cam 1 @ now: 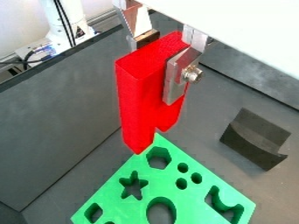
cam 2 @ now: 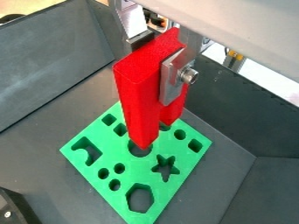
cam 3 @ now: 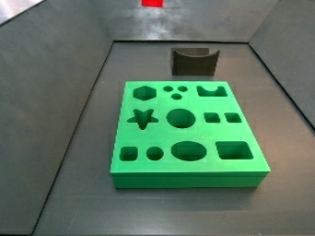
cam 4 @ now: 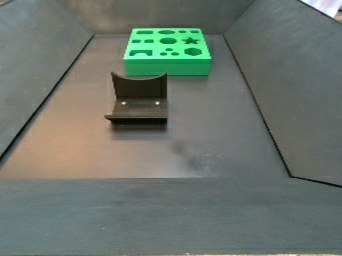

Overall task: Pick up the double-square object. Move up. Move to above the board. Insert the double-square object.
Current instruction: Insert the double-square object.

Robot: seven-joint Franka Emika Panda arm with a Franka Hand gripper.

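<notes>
My gripper (cam 1: 162, 57) is shut on the double-square object (cam 1: 140, 96), a bright red glossy peg that hangs upright between the silver fingers (cam 1: 180, 76). Both wrist views show this grip (cam 2: 158, 59). The peg (cam 2: 142, 92) hangs high above the board (cam 2: 138, 157), a green slab with star, hexagon, circle and square cut-outs, and does not touch it. In a side view only the peg's red lower end (cam 3: 153, 3) shows at the top edge, above the board (cam 3: 185, 134). The board also shows in the wrist view (cam 1: 163, 188) and far back in a side view (cam 4: 167, 50), where the gripper is out of view.
The dark fixture (cam 3: 194, 61) stands on the grey floor just beyond the board. It also shows in a wrist view (cam 1: 257, 136) and a side view (cam 4: 138, 100). Sloping grey walls (cam 3: 62, 55) enclose the floor on all sides.
</notes>
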